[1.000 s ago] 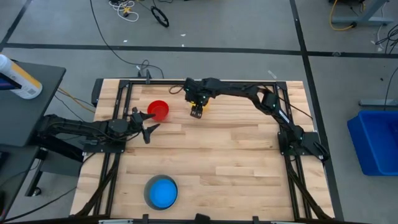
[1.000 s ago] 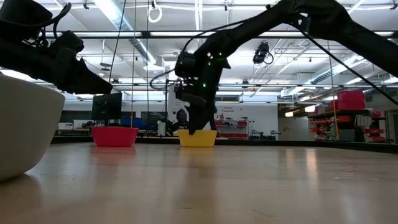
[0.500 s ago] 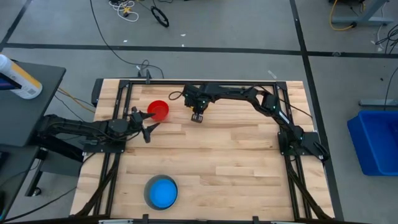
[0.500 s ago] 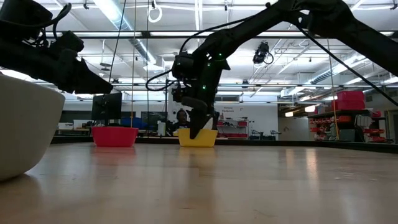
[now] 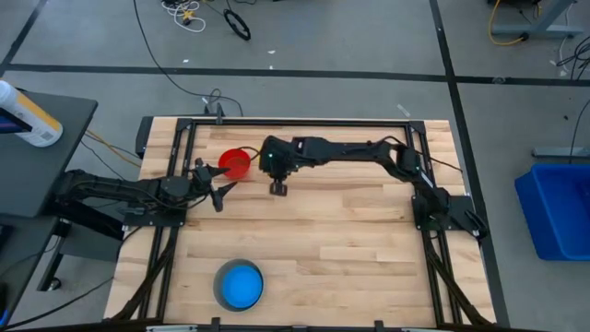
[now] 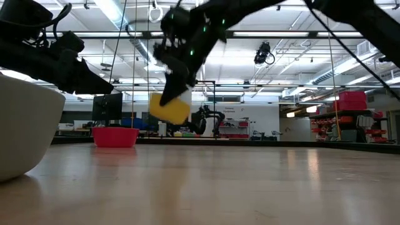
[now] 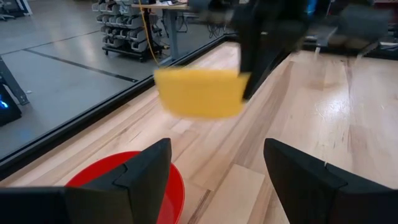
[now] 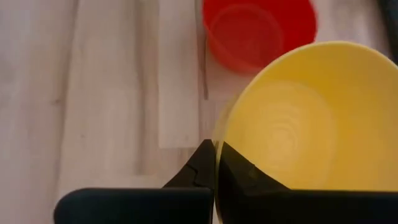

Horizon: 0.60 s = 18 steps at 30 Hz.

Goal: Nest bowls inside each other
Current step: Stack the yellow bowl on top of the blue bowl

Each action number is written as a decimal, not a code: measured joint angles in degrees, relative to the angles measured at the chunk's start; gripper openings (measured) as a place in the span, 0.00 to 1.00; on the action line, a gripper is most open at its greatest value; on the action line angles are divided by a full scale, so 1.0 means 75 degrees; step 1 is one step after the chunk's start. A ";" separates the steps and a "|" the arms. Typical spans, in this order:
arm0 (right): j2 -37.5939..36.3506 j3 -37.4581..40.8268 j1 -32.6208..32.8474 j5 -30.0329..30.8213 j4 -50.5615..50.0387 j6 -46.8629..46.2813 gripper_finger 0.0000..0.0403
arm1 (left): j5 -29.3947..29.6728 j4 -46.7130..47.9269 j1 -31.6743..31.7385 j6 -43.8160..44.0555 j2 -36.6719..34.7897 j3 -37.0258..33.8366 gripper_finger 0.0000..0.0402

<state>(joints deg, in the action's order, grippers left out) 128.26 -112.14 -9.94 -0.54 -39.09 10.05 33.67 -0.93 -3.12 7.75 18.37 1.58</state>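
My right gripper (image 8: 216, 158) is shut on the yellow bowl (image 8: 292, 118), which hangs in the air (image 6: 170, 107) just right of the red bowl (image 6: 115, 136). In the high view the right arm hides the yellow bowl. The red bowl (image 5: 235, 164) stands on its base on the table near the far left. Beside it, my left gripper (image 5: 214, 182) rests open; the left wrist view shows its fingers (image 7: 155, 168) apart, with the red bowl (image 7: 124, 186) and the yellow bowl (image 7: 199, 93) beyond them. My right gripper pinches the yellow bowl's rim (image 8: 217, 134) between its two fingers, one finger inside the bowl and one outside. The fingers slant down onto it from the table's right. The bowl hangs tilted below them, lifted clear of the table.
A light blue bowl (image 5: 241, 284) sits inside a grey bowl (image 5: 218, 288) near the table's front edge; the grey bowl looms at the left of the low view (image 6: 25, 137). Black frame rails (image 5: 184, 138) run along the table's sides.
My right gripper has shut on the yellow bowl's rim, then risen and swung toward the table's left, toward the red bowl. The yellow bowl has left the table and now hangs tilted in the air.
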 joint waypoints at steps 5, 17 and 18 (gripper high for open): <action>-0.0759 0.0000 0.0949 0.1076 -0.0421 -0.0152 0.00 | -0.0001 0.0000 -0.0003 0.0040 0.0000 0.0000 0.65; -0.1089 -0.0009 0.4148 0.1677 0.0972 -0.1442 0.00 | -0.0003 -0.0009 -0.0002 0.0082 0.0000 0.0000 0.65; -0.1009 -0.0009 0.4304 0.1671 0.1224 -0.1548 0.00 | -0.0003 -0.0009 0.0000 0.0082 0.0000 0.0000 0.65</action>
<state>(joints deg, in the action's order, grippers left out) 120.70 -112.20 22.34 11.99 -29.91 -1.55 33.65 -1.00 -3.11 8.36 18.37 1.58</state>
